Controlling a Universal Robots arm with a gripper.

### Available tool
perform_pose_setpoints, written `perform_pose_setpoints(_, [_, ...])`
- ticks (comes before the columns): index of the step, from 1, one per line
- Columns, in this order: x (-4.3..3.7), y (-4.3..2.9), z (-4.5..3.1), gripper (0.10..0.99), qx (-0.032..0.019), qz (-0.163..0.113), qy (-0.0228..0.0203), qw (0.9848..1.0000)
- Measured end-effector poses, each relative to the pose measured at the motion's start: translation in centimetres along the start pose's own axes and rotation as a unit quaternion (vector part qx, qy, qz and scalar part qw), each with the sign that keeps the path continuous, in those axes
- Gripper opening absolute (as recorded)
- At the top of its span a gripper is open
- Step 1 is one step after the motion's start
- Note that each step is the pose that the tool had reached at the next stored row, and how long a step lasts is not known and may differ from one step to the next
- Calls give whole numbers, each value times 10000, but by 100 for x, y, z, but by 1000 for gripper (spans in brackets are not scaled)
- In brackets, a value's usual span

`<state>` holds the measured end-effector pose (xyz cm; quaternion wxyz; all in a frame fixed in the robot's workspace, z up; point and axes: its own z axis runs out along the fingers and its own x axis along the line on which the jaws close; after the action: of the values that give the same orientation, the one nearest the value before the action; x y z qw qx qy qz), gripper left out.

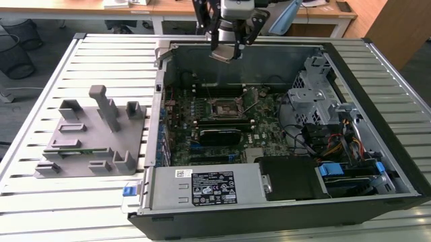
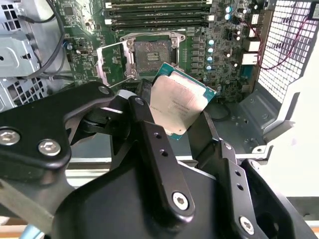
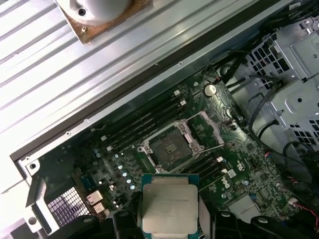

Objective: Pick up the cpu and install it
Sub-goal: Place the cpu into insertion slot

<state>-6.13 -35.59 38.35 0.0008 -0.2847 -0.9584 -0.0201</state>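
We see the gripper point(image 1: 226, 50) hanging over the open computer case point(image 1: 156, 126), near the wall farthest from the exterior camera, with its fingers point(image 2: 144, 99) pinching opposite edges of the cpu point(image 2: 180, 99). The chip is held tilted, clear of the motherboard point(image 1: 269, 113), and its silvery top and thin green rim are plain in both wrist views. Below it, the black socket point(image 2: 149, 52) lies with its metal frame swung open to one side, well apart from the chip. At the exterior view's left, a grey fixture block point(image 1: 94, 136) rests on the slatted table point(image 1: 101, 55) just beside the case.
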Motion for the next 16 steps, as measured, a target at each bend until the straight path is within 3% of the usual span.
perform_pose_setpoints(16, [-5, 3, 3, 541, -4, 590, -25, 9983])
